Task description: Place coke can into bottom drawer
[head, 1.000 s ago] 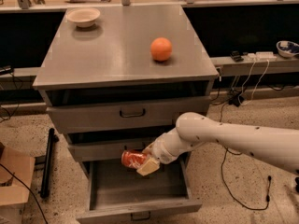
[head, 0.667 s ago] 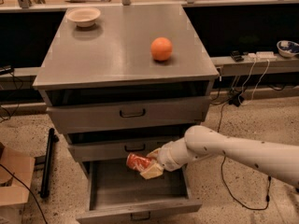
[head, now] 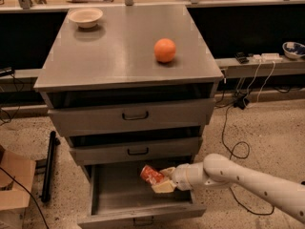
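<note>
The red coke can (head: 151, 174) lies tilted between the pale fingers of my gripper (head: 161, 181), inside the open bottom drawer (head: 119, 194). The gripper is shut on the can and holds it just above the drawer's grey floor, toward the right side. My white arm (head: 238, 178) reaches in from the lower right, over the drawer's right wall. The drawer is pulled out, with its small dark handle (head: 143, 221) at the front edge.
An orange (head: 165, 50) and a pale bowl (head: 86, 17) sit on the cabinet top (head: 114, 51). The two upper drawers (head: 136, 116) are nearly closed. Cables lie on the floor at right. A cardboard box (head: 14, 185) and a dark bar (head: 49, 166) are at left.
My arm and gripper have moved down and to the right, carrying the coke can lower into the bottom drawer.
</note>
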`<state>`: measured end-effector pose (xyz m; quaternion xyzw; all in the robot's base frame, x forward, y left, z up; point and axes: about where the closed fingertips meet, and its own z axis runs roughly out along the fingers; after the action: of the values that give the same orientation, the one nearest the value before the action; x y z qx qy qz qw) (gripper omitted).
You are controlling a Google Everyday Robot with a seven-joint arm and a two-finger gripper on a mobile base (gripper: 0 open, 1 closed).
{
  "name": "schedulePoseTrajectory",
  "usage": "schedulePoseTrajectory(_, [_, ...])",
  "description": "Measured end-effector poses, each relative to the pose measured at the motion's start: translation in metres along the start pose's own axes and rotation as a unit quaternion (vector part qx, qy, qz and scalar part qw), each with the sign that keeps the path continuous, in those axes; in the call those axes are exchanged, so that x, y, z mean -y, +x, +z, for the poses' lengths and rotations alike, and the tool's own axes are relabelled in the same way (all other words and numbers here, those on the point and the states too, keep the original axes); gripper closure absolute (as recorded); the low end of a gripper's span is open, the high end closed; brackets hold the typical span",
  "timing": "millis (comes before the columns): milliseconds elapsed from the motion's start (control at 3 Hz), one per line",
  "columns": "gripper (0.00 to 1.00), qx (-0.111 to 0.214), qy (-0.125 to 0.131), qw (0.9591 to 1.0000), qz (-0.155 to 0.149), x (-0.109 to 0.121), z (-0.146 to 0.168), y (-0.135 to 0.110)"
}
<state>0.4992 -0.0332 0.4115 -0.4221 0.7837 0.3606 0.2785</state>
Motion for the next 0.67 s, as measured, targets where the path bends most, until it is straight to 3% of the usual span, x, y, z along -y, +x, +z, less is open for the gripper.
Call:
schedulePoseTrajectory(333, [1.0, 0.003, -0.013, 0.9998, 0.016, -0.006, 0.015, 0.017])
schedulePoseTrajectory(667, [1.0, -0.001, -0.011, 0.9998, 0.018, 0.001, 0.028, 0.018])
